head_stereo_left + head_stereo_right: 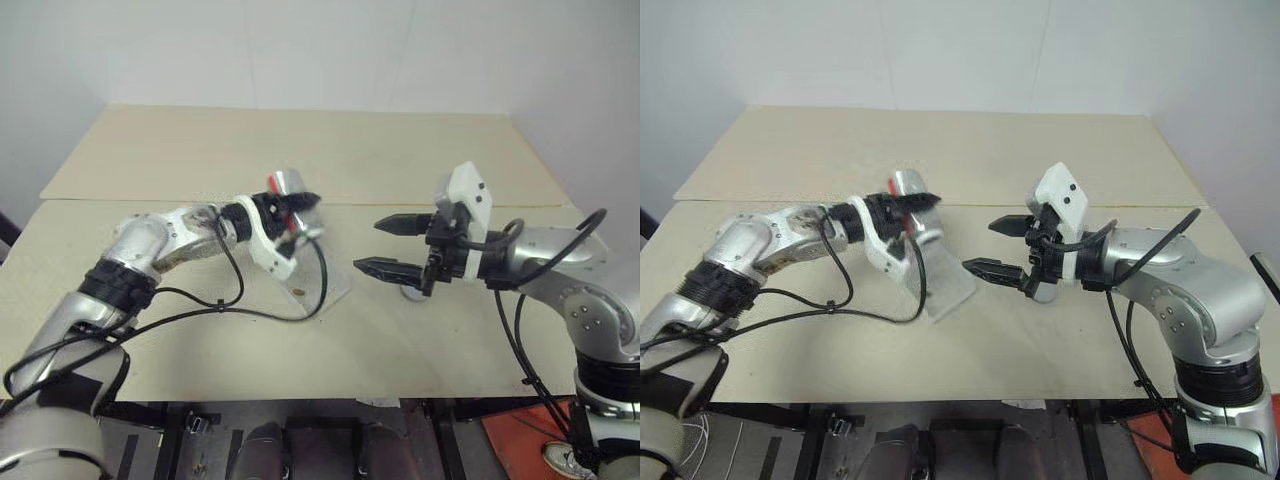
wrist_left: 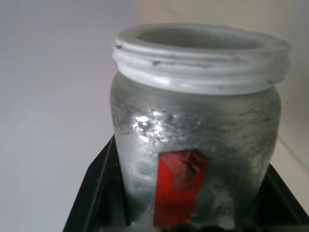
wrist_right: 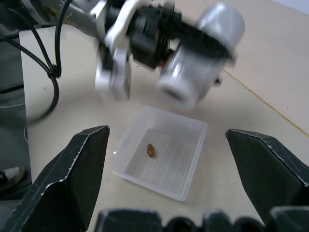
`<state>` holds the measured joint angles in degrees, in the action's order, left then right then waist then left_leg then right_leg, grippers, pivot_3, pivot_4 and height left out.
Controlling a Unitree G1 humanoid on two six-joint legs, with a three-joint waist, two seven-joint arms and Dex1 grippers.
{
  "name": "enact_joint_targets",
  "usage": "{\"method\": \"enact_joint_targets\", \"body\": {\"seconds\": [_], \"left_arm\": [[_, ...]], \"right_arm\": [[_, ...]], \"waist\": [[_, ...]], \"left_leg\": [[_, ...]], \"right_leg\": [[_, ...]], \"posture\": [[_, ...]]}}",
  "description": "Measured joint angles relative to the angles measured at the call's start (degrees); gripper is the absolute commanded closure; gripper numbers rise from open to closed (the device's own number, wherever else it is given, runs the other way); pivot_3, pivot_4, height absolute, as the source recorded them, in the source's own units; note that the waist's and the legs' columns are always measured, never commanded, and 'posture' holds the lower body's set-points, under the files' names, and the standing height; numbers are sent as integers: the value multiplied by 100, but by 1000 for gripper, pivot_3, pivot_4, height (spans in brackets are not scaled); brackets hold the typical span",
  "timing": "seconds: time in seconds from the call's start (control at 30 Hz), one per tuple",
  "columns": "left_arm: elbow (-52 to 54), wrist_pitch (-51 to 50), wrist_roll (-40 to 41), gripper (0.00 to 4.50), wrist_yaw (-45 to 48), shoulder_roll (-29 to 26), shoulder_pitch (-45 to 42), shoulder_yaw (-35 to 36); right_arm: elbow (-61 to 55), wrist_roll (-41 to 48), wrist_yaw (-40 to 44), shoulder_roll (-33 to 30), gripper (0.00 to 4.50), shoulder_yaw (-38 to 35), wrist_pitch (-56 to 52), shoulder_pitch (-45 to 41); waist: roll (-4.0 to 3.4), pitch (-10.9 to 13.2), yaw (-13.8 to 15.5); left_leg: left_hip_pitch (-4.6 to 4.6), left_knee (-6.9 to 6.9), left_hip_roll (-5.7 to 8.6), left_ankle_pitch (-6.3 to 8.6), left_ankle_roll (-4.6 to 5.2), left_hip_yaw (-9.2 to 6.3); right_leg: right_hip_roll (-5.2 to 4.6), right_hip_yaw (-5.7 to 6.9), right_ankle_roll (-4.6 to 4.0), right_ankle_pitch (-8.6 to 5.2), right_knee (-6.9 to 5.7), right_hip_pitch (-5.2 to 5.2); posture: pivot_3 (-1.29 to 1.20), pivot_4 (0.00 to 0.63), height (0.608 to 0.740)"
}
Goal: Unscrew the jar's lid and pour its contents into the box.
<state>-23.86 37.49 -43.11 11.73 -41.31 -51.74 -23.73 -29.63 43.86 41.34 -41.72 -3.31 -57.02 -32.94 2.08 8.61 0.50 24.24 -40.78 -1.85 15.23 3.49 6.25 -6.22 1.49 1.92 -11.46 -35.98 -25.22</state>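
I see left claw point(image 1: 300, 212) clamping tipped lidless jar point(image 3: 200, 58) over box point(image 3: 193, 128), contents point(image 3: 150, 150) inside; right claw point(image 1: 390, 246) wide open, empty, right of box

The jar point(image 2: 195, 145) was silvery with a red label and white threaded rim. The box point(image 3: 190, 126) was translucent whitish, ribbed inside, and held a brown pellet point(image 3: 150, 150). The tabletop point(image 1: 400, 150) was beige.

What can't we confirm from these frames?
- Lid: right hand covers most of it in the head views; only a grey sliver shows.
- Jar inside: the left wrist view looks across the rim, so whether it is empty is hidden.
- Box: left hand and cable cover it in the head views.
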Motion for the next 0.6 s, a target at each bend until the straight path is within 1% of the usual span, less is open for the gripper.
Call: {"method": "enact_joint_targets", "body": {"seconds": [0.07,0.13,0.2,0.27,0.33,0.43,0.5,0.6], "left_arm": [[49,-711,1200,2557,549,377,311,567],[319,-1827,2577,2557,985,962,714,1335],[588,-2878,3630,2557,1213,1352,1003,1930],[843,-3776,4383,2557,1260,1599,1244,2467],[1103,-4477,4889,2557,1306,1661,1499,2787],[1329,-5120,5364,2557,1469,1693,1873,3051],[1360,-5268,5668,2557,1639,1787,2145,3178],[1300,-5240,5891,2557,1849,1936,2416,3216]], "right_arm": [[12,-41,56,-2,37,0,167,68],[27,-72,124,-60,37,-2,282,100],[56,-101,153,-80,37,-2,321,107],[79,-108,174,-114,37,-2,353,129],[91,-109,173,-134,37,-2,359,160],[91,-108,144,-136,37,-2,359,179],[90,-108,115,-145,37,-3,359,199],[90,-108,90,-150,37,-3,359,234]], "waist": [[0,0,4],[0,0,-5],[0,0,-22],[0,0,-55],[0,0,-85],[0,0,-93],[0,0,-91],[0,0,-40]], "left_leg": [[3,-7,1,-9,-15,-5],[-1,-8,1,-14,-23,-27],[-2,-9,3,-13,-22,-36],[-4,-7,4,-13,-21,-44],[-7,-6,6,-13,-22,-49],[-10,-6,9,-12,-19,-53],[-14,-6,9,-6,-10,-54],[-14,-7,10,-6,-11,-57]], "right_leg": [[-1,1,3,-2,-1,1],[-1,-4,5,-3,-3,6],[0,-3,5,-3,-2,8],[2,-4,5,-3,-2,8],[3,-5,5,-2,-3,10],[3,-5,4,-2,-1,17],[2,-5,4,-2,3,22],[2,-2,3,-2,12,22]], "posture": [[0,150,740],[0,150,740],[0,150,740],[0,150,740],[0,150,740],[0,150,740],[0,150,740],[0,150,740]]}}
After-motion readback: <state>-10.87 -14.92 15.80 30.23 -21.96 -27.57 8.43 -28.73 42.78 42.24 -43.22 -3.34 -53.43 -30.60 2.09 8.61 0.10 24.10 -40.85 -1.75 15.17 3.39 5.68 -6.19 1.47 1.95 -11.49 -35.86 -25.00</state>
